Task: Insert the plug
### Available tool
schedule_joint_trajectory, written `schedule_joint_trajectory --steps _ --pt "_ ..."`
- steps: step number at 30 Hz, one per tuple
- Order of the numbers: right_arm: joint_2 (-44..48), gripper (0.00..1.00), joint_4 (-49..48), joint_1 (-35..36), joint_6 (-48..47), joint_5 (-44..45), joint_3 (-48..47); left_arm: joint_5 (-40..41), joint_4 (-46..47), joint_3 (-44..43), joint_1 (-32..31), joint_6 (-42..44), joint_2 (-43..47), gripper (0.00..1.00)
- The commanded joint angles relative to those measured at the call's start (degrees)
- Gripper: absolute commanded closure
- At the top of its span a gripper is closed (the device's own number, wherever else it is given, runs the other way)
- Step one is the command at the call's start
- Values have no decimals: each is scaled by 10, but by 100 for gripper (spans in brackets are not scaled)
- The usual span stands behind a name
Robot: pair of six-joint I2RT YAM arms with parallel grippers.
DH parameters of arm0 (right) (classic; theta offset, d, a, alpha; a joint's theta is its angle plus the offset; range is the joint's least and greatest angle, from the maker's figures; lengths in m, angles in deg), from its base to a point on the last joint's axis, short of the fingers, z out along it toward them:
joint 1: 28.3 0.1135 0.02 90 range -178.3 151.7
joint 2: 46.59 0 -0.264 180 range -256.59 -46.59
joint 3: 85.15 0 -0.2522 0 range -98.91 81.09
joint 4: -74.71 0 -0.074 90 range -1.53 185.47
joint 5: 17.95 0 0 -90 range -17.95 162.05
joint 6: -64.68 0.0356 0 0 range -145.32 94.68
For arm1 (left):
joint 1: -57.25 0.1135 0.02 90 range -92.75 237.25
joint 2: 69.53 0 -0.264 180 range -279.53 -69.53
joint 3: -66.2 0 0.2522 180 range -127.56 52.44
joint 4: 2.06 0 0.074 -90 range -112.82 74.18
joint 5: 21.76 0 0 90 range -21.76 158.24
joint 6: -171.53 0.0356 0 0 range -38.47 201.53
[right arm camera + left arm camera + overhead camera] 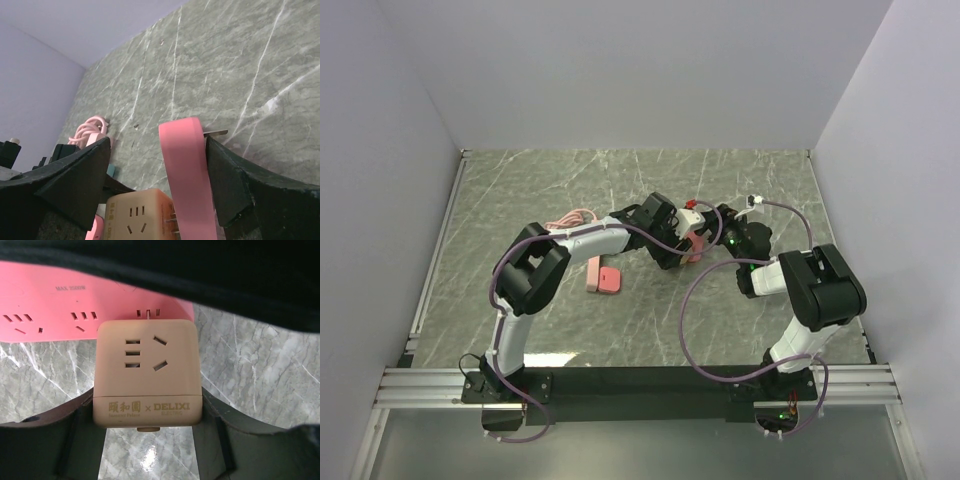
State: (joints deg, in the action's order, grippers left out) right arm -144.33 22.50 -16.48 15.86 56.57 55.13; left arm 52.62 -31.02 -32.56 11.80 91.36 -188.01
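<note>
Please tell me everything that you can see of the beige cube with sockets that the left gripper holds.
The cube is beige with rounded edges and looks like matte plastic. The face toward the left wrist camera bears three short level slots, two slanted slots and a printed DELIXI logo. The left gripper clamps its two sides. Its metal prongs point into the pink power strip, which stands on edge; bare metal shows between the two, so it is not fully seated.
</note>
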Motion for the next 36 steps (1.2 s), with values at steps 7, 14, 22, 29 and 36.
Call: schedule_joint_trajectory --steps 7,14,22,29,36 --pt "6 15 240 51 36 -62 69 28 97 -20 8 21 -28 100" --pt "101 8 261 50 31 -23 88 24 102 -18 12 20 -27 100" --pt "103 7 235 40 12 6 82 23 104 -14 14 22 -26 100" --pt "146 7 239 33 -11 44 68 16 109 -4 20 24 -20 100" --pt "149 7 232 21 -13 59 42 9 118 0 25 23 -21 100"
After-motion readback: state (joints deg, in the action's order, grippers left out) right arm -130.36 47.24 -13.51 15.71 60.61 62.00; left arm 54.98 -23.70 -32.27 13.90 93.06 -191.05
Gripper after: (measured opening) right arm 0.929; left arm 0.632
